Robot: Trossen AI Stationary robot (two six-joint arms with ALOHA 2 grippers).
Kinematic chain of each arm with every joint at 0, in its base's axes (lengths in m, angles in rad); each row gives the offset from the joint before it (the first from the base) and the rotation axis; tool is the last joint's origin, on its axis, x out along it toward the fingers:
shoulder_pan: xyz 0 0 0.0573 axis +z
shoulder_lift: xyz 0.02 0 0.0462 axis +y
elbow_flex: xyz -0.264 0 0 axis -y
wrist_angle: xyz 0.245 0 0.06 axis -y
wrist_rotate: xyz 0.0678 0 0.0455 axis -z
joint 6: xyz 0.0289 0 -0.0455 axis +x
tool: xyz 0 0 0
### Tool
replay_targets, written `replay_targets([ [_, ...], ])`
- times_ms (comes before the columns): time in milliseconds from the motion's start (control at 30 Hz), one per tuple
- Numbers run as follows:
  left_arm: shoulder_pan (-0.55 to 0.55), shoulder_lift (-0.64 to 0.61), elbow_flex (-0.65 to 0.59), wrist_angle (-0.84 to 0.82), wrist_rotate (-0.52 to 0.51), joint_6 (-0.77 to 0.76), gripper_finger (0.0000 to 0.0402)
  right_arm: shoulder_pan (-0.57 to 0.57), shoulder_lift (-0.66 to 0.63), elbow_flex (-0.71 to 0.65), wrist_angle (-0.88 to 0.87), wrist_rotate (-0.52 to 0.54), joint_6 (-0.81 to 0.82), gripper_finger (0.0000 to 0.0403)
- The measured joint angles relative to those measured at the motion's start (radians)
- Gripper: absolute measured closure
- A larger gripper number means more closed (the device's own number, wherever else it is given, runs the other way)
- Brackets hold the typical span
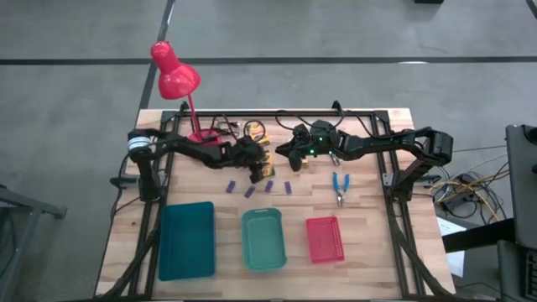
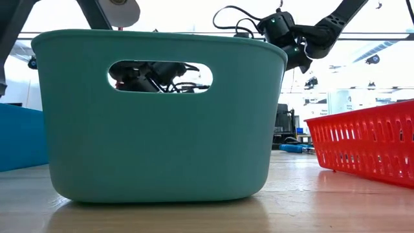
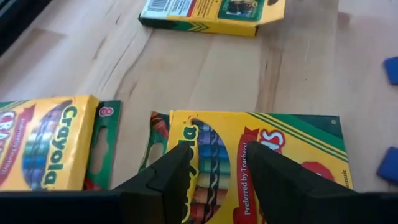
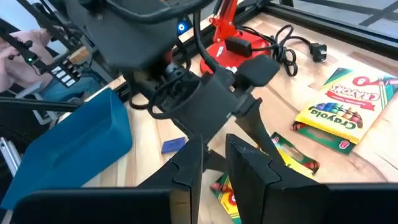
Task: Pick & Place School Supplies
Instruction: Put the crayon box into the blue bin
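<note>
Three yellow-green crayon boxes lie flat on the table. One (image 3: pixel 280 143) sits right under my left gripper (image 3: pixel 219 154), which is open with its fingers over the box's window end. A second box (image 3: pixel 43 146) lies beside it and a third (image 3: pixel 211 12) farther off. Several purple blocks (image 1: pixel 249 192) lie in a row just nearer the front. A blue-handled tool (image 1: pixel 339 186) lies to the right. My right gripper (image 4: pixel 217 146) hovers over the table just right of the left gripper (image 4: pixel 205 99). It is open by a narrow gap, with nothing between its fingers.
A blue tray (image 1: pixel 186 239), a green tray (image 1: pixel 263 239) and a red tray (image 1: pixel 324 239) stand in a row along the near edge. The red desk lamp (image 1: pixel 174 75) with its cable (image 4: pixel 286 37) stands at the far left.
</note>
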Motion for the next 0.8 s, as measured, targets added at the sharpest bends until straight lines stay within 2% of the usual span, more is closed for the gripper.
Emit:
replay_targets([
  [233, 0.001, -0.169, 0.009, -0.169, 0.0, 0.016, 0.0234, 0.0, 0.0, 0.0, 0.0, 0.0, -0.003, 0.0335],
  [433, -0.001, -0.338, 0.009, -0.182, 0.018, -0.063, 0.0234, 0.0, 0.0, 0.0, -0.003, 0.001, -0.018, 0.0335],
  [533, -0.001, -0.409, 0.006, -0.228, 0.019, -0.226, 0.0234, 0.0, 0.0, -0.001, -0.025, 0.001, -0.027, 0.0335],
  [667, 0.0, -0.464, 0.006, -0.294, 0.06, -0.573, 0.0234, 0.0, 0.014, -0.001, -0.048, 0.002, -0.015, 0.0335],
  [800, 0.0, -0.469, 0.006, -0.358, 0.065, -0.69, 0.0234, 0.007, 0.052, 0.007, -0.041, 0.002, -0.006, 0.0335],
])
